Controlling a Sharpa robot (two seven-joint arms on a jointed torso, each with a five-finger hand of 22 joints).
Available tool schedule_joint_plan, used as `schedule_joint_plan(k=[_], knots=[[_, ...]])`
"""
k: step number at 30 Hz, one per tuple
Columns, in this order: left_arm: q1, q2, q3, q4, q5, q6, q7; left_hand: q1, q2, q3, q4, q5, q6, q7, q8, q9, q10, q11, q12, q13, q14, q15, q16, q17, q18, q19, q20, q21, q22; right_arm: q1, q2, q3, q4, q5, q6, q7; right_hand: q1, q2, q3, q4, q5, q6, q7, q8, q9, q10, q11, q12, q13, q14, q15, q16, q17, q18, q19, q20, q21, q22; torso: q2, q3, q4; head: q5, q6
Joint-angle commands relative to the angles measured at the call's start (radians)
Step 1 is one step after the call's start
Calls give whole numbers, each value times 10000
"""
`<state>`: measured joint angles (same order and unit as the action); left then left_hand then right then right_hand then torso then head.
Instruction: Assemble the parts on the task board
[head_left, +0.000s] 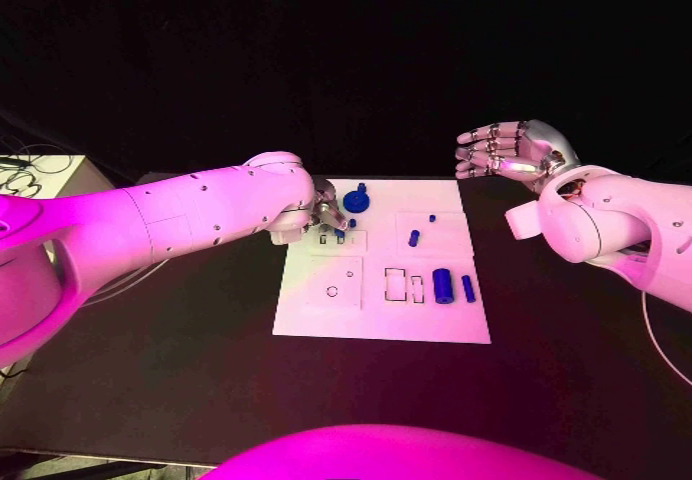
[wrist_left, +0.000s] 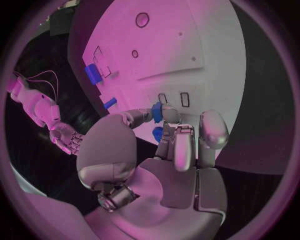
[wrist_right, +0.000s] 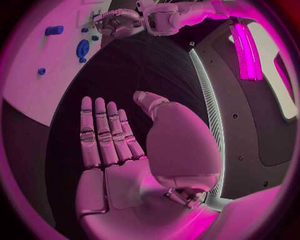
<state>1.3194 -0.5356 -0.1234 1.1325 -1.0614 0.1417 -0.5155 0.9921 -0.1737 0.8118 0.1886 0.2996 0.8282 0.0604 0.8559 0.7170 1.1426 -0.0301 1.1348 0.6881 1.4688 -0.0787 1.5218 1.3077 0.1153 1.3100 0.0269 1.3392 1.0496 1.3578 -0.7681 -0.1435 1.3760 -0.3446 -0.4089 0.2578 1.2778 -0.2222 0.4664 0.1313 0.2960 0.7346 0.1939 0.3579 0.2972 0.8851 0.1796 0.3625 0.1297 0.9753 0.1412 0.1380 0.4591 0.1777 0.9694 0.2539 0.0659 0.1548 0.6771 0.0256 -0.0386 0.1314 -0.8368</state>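
Nearest to me the desk runs dark and bare up to the near edge of the task board, the white plate in the middle. My left hand sits over the board's far left corner, and its fingers are pinched on a small blue part just above a pair of narrow slots, so I judge I am in the middle of seating that piece. A second blue piece sits right beside the fingers; I cannot tell whether it is held or lying on the board. My right hand hovers off the board's far right corner, holding nothing, fingers loosely spread. By my reckoning the job is early: a round blue part lies at the far edge, a short one mid-board, and a thick cylinder with a slim bar rest at the near right beside outlined, unfilled recesses, with a round hole on the near left also open. The head view shows a left fingertip clear of the arm; the left wrist view shows the pinch plainly. The right wrist view confirms that palm flat and unloaded, well apart from the board.
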Motion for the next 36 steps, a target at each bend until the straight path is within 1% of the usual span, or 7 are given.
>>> schedule_joint_plan(k=[1, 6, 9, 13, 23, 29, 36], knots=[[-50, 2, -4, 48, -271, -166, -29, -26, 132, 1853, -1796, 5, 253, -242, 153, 2355, 47, -12, 49, -7, 751, -69, 31, 1839, -145, 77, 10, 53, -6, -2, -6, 4, -7, 2, 142, 15, -50, 82, -48, -3, 23, 31, 512, -60, -8, 27, 76, -38, -17, -5, 41, -57, -8, 63, -35, 2, -29, -9, 3, -2, -1, 7, -19], [-125, -24, -15, 128, -430, -177, -43, -77, 150, 1916, -1810, 25, 248, -256, 212, 2408, 7, -25, 11, -77, 750, -80, 26, 1833, -143, 76, -2, 48, -16, -2, -13, 2, -10, 2, 168, 11, -62, 87, -56, 6, 25, 32, 513, -63, -10, 26, 78, -40, -31, -5, 43, -67, -22, 64, -40, 5, -27, -26, 1, 3, -8, 1, -40], [-150, -63, -21, 200, -519, -208, -50, -85, 148, 1926, -1817, 28, 248, -259, 221, 2417, 5, -27, 10, -81, 754, -82, 32, 1843, -139, 66, -4, 38, -39, -3, -18, 2, -13, 2, 202, 7, -90, 91, -73, 26, 28, 34, 515, -66, -12, 26, 81, -43, -54, -2, 46, -81, -44, 65, -47, 10, -24, -53, -2, 8, -9, 53, -59], [-171, -103, -26, 279, -628, -288, -58, -91, 149, 1937, -1824, 31, 247, -262, 230, 2424, 4, -30, 8, -86, 757, -85, 38, 1853, -140, 69, -6, 40, -35, -5, -14, 0, -22, -2, 254, 0, -113, 94, -90, 42, 28, 36, 516, -68, -13, 25, 83, -46, -73, 1, 48, -92, -62, 66, -51, 13, -22, -75, 4, 10, -2, 70, -65], [-197, -137, -37, 334, -701, -353, -71, -98, 152, 1953, -1831, 32, 244, -265, 239, 2434, -3, -32, 0, -102, 754, -88, 31, 1843, -140, 71, -9, 40, -33, -13, -3, -6, -20, -162, 357, 6, -211, 115, -165, 117, 24, 27, 525, -87, -23, -4, 97, -67, -161, -10, 67, -153, -145, 66, -82, 32, -20, -176, 2, 5, -4, 75, -79], [-203, -180, -41, 380, -707, -249, -82, -106, 161, 1976, -1840, 26, 238, -267, 251, 2446, -7, -36, -5, -113, 755, -92, 32, 1844, -138, 66, -13, 35, -46, -14, -18, -7, -22, -180, 366, 8, -242, 131, -185, 145, 28, 26, 528, -91, -25, -8, 100, -69, -184, -9, 70, -167, -167, 67, -89, 36, -18, -203, 5, 3, -10, 85, -106], [-204, -205, -42, 411, -707, -139, -84, -108, 164, 1994, -1855, 22, 234, -270, 260, 2457, -1, -40, 0, -106, 756, -95, 32, 1844, -141, 75, -16, 41, -31, -14, -21, -8, -24, -185, 370, 11, -260, 142, -197, 162, 33, 27, 529, -93, -26, -9, 101, -69, -199, -6, 71, -175, -181, 67, -91, 39, -16, -221, 0, -1, -2, 98, -96]])
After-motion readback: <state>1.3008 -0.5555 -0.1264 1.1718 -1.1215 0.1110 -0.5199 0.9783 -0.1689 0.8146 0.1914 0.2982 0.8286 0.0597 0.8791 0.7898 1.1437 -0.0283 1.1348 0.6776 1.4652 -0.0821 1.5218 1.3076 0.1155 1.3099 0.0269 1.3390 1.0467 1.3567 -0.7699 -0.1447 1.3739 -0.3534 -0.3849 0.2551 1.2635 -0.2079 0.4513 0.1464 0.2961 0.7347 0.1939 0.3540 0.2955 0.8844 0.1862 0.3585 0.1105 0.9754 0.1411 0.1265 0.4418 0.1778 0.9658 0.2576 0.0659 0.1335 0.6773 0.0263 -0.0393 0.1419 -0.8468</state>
